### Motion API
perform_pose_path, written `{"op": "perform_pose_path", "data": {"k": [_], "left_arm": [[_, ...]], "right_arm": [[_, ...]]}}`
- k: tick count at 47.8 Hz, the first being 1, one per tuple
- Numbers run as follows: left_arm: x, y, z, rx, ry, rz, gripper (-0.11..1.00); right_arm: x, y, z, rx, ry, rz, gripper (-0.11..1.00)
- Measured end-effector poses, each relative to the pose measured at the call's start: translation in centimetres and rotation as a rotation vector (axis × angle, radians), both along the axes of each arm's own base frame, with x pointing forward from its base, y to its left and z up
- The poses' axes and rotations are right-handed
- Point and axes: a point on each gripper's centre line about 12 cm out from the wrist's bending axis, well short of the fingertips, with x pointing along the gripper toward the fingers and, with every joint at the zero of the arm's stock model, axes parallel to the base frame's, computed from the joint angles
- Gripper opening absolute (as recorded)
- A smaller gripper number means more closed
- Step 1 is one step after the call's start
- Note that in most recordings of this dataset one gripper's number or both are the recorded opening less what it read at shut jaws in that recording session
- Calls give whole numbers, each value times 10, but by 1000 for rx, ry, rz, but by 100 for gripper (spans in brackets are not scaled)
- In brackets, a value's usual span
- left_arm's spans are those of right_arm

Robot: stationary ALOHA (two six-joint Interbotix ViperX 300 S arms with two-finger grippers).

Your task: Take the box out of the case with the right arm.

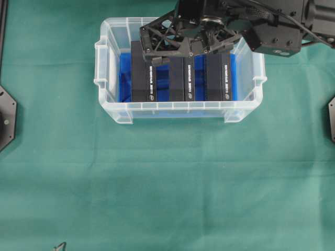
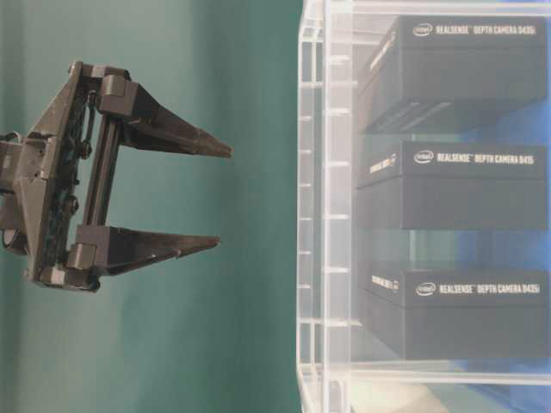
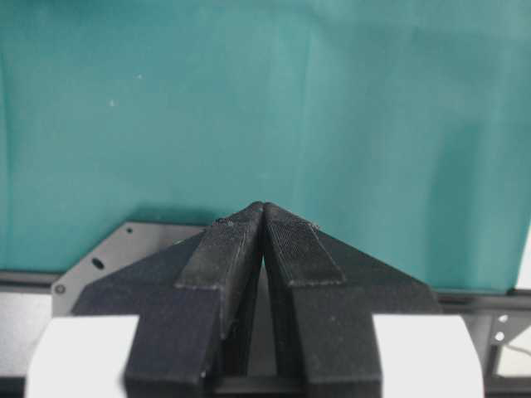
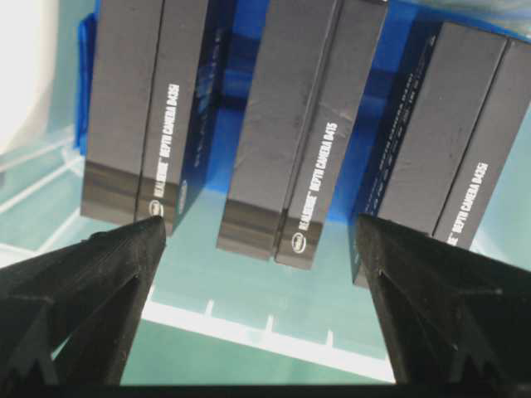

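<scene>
The clear case (image 1: 172, 111) with a blue bottom stands at the back middle of the green cloth. Three black boxes with white lettering stand side by side in it: left (image 1: 144, 73), middle (image 1: 180, 78) and right (image 1: 219, 78). My right gripper (image 1: 188, 49) reaches in from the upper right and hovers over the case, open wide and holding nothing. In the right wrist view the gripper (image 4: 259, 222) frames the middle box (image 4: 299, 124) between its fingertips. In the table-level view the gripper (image 2: 222, 196) stays clear of the case rim (image 2: 323, 215). My left gripper (image 3: 264, 206) is shut over bare cloth.
Black mounting plates sit at the left edge (image 1: 5, 117) and right edge (image 1: 332, 120) of the table. Green cloth (image 1: 167, 183) covers the surface in front of the case. A small dark object (image 1: 60, 246) pokes in at the bottom edge.
</scene>
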Motion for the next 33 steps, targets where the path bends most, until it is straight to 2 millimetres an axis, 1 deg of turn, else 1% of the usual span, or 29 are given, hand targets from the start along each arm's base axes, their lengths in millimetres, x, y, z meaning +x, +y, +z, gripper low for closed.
{"op": "perform_pose_path", "data": {"k": [33], "left_arm": [[0,0,0,-2,-1,-1,0]], "right_arm": [[0,0,0,-4,2,16,95]]}}
